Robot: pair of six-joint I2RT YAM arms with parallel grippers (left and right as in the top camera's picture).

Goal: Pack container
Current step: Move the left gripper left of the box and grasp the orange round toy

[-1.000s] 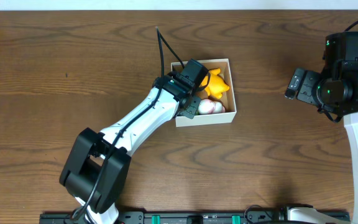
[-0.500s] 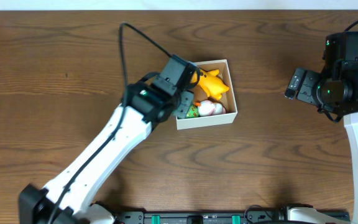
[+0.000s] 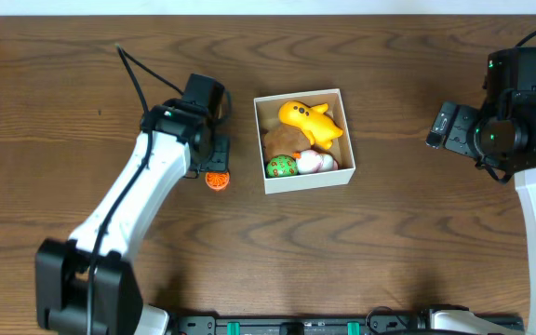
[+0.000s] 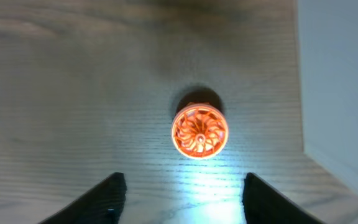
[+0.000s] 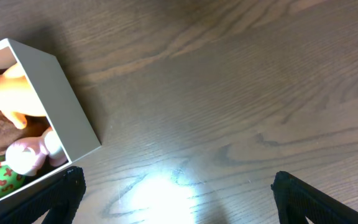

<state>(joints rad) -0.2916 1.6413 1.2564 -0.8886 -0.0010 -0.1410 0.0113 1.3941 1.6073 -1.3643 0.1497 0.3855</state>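
The container, a small square box with white walls, holds a yellow duck toy, a brown toy, a green ball and a pink-white toy. Left of it, an orange round toy lies on the table. My left gripper hovers just above that toy, open and holding nothing. In the left wrist view the orange toy sits ahead of the spread fingers. My right gripper stands open and empty, far right of the box; its view shows the container's wall.
Bare wooden table surrounds the box. The container's white wall fills the right edge of the left wrist view, close to the orange toy. The right arm's body stands at the right edge.
My left gripper drew back leftward out of the container, leaving the green ball inside, and is opening. It now hangs over the orange toy. The right arm has not moved.
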